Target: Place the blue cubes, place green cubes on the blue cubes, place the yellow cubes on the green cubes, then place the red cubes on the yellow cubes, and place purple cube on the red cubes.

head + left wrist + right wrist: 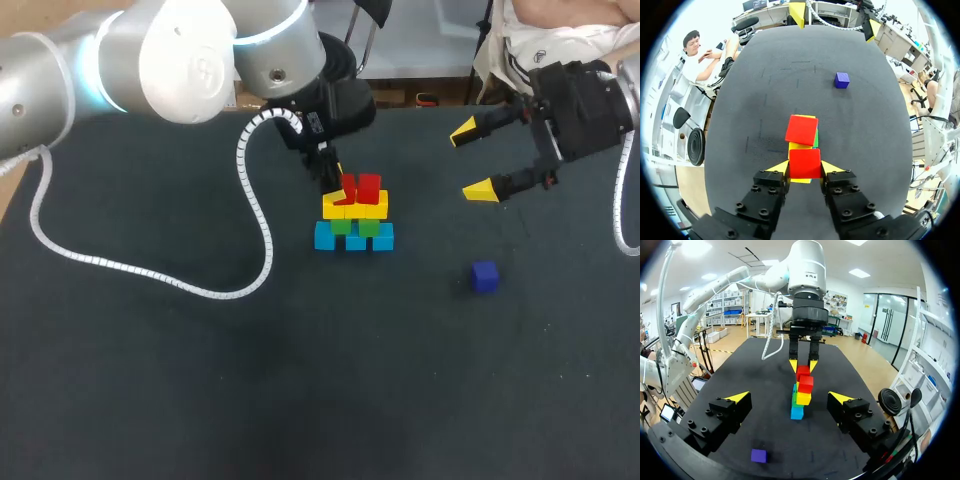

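Here the left pincer (804, 167) pinches a red cube (804, 161) from two sides, its yellow tips pressed against the cube's flanks, at the top of the stack (799, 395). Just ahead of it a second red cube (801, 129) sits on the same level, turned slightly askew. Under both lie the yellow cubes (372, 205), then the green cubes (368, 227), then three blue cubes (323, 236) on the desk (150, 380). The purple cube (484, 276) lies alone on the desk, well apart from the stack, on the right arm's side. The right pincer (473, 160) hangs spread wide, holding nothing, above the desk near that cube. The left arm's white coiled cable (150, 270) hangs in a loop above the desk on the stack's other side.
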Motion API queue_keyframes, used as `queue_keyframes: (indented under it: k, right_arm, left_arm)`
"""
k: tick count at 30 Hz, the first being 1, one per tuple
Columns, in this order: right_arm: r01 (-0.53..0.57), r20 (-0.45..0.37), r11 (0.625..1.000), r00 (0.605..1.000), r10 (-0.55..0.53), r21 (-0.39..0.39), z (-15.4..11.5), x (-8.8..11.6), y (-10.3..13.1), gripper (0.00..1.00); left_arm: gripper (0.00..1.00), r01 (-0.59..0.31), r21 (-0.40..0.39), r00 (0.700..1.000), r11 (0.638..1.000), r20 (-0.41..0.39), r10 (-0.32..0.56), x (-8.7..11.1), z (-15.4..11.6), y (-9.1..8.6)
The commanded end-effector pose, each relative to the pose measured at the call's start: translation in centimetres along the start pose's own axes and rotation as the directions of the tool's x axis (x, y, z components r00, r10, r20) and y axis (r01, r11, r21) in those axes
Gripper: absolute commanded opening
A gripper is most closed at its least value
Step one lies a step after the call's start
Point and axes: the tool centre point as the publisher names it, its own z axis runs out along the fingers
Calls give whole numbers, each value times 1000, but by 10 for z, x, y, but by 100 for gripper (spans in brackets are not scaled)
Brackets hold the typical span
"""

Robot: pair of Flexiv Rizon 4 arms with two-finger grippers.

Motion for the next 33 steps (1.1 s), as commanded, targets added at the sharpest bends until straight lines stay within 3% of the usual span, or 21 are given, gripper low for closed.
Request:
queue_keyframes:
  k: [1,27,28,29,33]
  right_arm:
    - [1,1,1000,1000,-1,0,0,0,0,100]
    - [1,1,1000,1000,-1,0,0,0,0,100]
    - [1,1,1000,1000,-1,0,0,0,0,100]
    - [1,1,1000,1000,-1,0,0,0,0,100]
    - [1,1,1000,1000,-1,0,0,0,0,100]
  left_arm:
    - [0,-1,2,1000,1000,-1,1,-2,-1,2]
    - [0,15,-3,1000,1000,-3,-15,-3,1,6]
    - [0,16,-3,1000,1000,-3,-16,-3,1,6]
    - [13,19,-2,1000,1000,-2,-19,-2,1,6]
    - [12,23,0,1000,1000,0,-23,-1,0,6]
